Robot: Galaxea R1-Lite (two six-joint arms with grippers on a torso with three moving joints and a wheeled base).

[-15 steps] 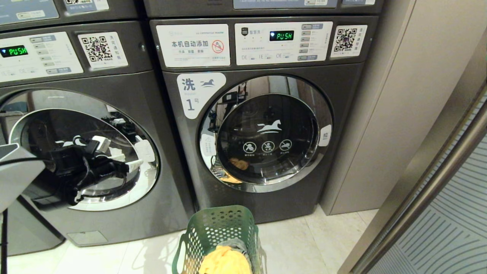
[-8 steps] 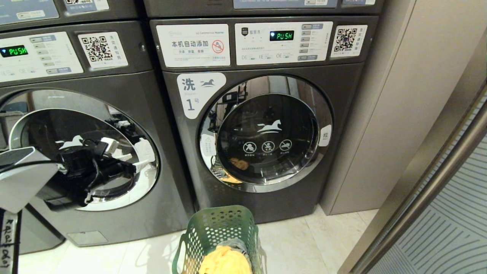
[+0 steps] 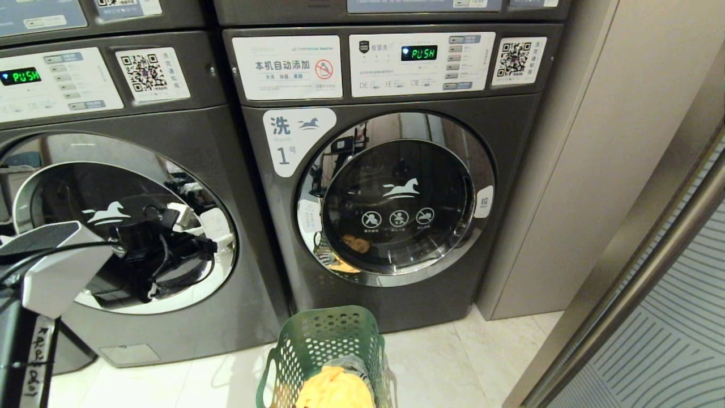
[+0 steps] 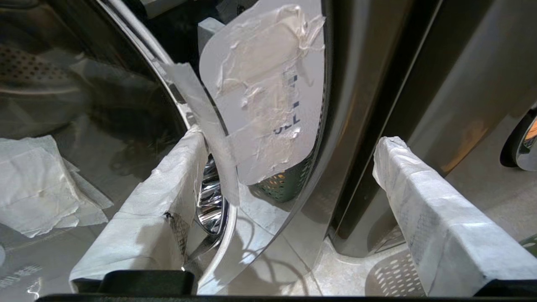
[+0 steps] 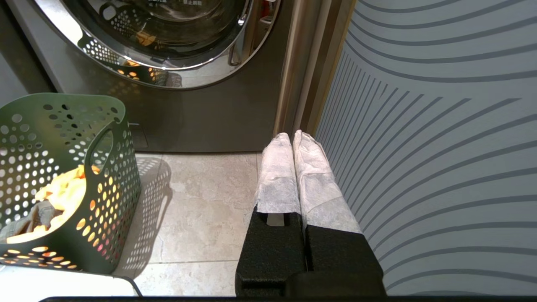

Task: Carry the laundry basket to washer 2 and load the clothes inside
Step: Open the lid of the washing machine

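Left end effector [image 3: 207, 245], fingers spread, has been advanced across washer 2 [image 3: 113, 238] to its door pull tab [image 4: 268, 92]; laundry basket [image 3: 328, 351] not yet unloaded.

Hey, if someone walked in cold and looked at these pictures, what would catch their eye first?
Probably the two dark grey washers side by side with big chrome-rimmed round doors, the right one labelled 1, both displays glowing green PUSH. Next, the left gripper, open, reaching at the right edge of the left washer's door, by its white pull tab. Then the green laundry basket on the floor in front, with yellow clothes inside.
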